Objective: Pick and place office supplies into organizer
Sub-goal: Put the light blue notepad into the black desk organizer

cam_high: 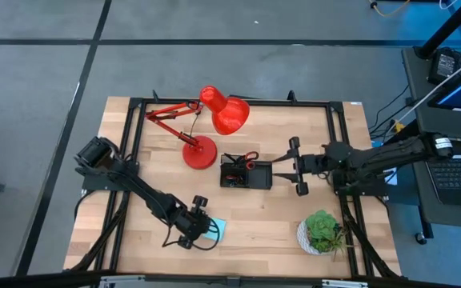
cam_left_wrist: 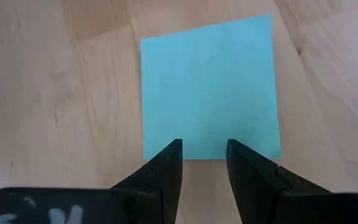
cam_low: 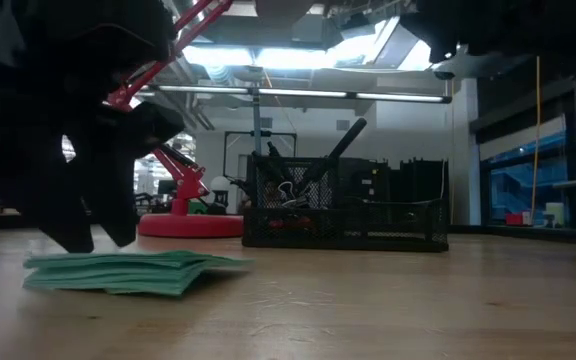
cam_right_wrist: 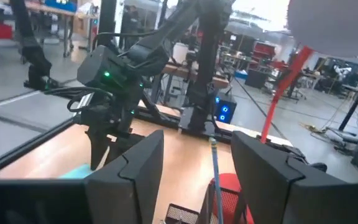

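Left gripper (cam_left_wrist: 204, 155) narrowly parted over sticky-note pad (cam_left_wrist: 209, 87) edge, seemingly untouched; right gripper (cam_high: 297, 166) wide beside organizer (cam_high: 245, 174).

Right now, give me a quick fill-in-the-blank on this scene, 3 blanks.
1. The left gripper hangs open over the teal ____ pad.
2. The red-handled scissors already stand in the black ____.
3. The right gripper is moving, open, beside the organizer, on the side away from the red ____.

Missing: sticky-note; organizer; lamp
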Robot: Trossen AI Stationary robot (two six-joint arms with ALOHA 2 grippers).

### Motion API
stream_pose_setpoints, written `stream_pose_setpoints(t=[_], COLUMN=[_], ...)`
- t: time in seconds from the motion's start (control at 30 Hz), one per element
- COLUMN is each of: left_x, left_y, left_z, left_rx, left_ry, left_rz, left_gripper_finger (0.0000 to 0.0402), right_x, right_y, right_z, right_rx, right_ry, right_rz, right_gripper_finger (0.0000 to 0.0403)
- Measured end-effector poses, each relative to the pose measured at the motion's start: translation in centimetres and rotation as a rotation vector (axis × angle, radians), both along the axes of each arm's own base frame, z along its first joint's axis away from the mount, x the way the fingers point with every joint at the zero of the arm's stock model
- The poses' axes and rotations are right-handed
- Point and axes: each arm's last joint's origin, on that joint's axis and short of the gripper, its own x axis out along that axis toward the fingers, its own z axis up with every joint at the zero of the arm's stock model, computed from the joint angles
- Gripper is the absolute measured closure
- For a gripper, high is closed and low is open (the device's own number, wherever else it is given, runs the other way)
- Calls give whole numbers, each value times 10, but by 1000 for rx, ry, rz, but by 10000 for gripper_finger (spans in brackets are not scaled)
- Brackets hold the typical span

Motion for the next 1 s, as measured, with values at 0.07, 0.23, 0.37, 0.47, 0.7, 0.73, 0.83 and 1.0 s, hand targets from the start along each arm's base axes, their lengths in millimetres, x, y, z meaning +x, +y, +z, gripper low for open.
stream_pose_setpoints(t=[0.07, 0.23, 0.37, 0.47, 0.7, 0.73, 0.83, 1.0], left_x=[0, 0, 0, 0, 1, 1, 1, 3], left_y=[0, 0, 0, 0, 1, 1, 2, 5], left_z=[-1, -1, -1, -1, -1, -1, -1, -1], left_rx=[-2, 0, 4, 11, 16, 14, 2, -19], left_ry=[5, 1, -2, -8, -12, -12, -11, -12], left_rz=[8, 11, 14, 19, 27, 30, 51, 102], left_gripper_finger=[284, 284, 284, 284, 284, 284, 284, 284], right_x=[8, 34, 55, 69, 92, 94, 100, 114], right_y=[5, 21, 38, 53, 84, 87, 98, 113], right_z=[2, 9, 7, 4, -16, -19, -31, -47], right_rx=[-32, -119, -222, -289, -453, -479, -560, -638], right_ry=[28, 173, 345, 430, 502, 510, 534, 565], right_rz=[16, 16, -11, -4, 75, 80, 110, 158], right_gripper_finger=[212, 212, 212, 212, 212, 212, 212, 212])
